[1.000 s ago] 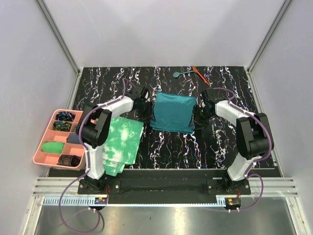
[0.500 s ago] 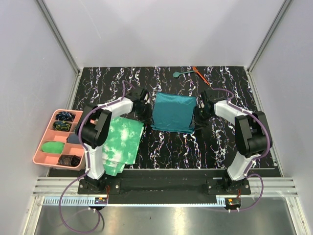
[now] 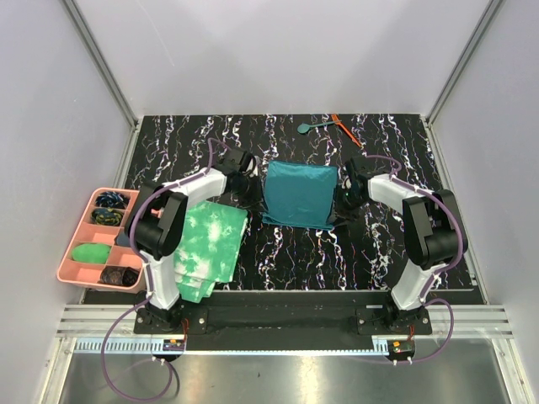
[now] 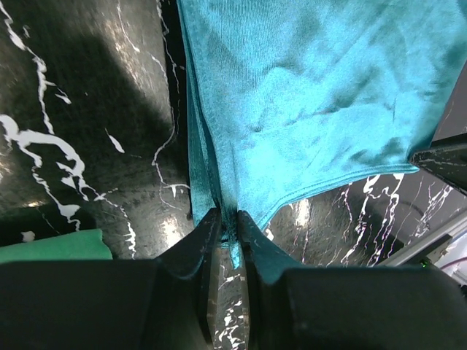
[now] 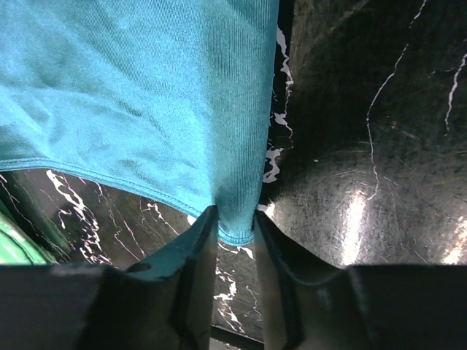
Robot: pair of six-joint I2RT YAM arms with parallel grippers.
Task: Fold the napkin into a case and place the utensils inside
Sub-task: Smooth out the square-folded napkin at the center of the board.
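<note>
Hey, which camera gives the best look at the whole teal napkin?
The top external view: it shows nearly the full outline of the napkin. The left wrist view shows only part of the napkin, with one corner pinched in the left gripper. The right wrist view shows only the corner pinched in the right gripper.

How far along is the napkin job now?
Done: the napkin looks folded at least once; the left wrist view shows layered edges. In hand: the left end effector and right end effector each pinch a corner, likely for another fold. Left: finishing the folds, then putting in the spoon and orange stick, which lie at the far edge of the table.
</note>
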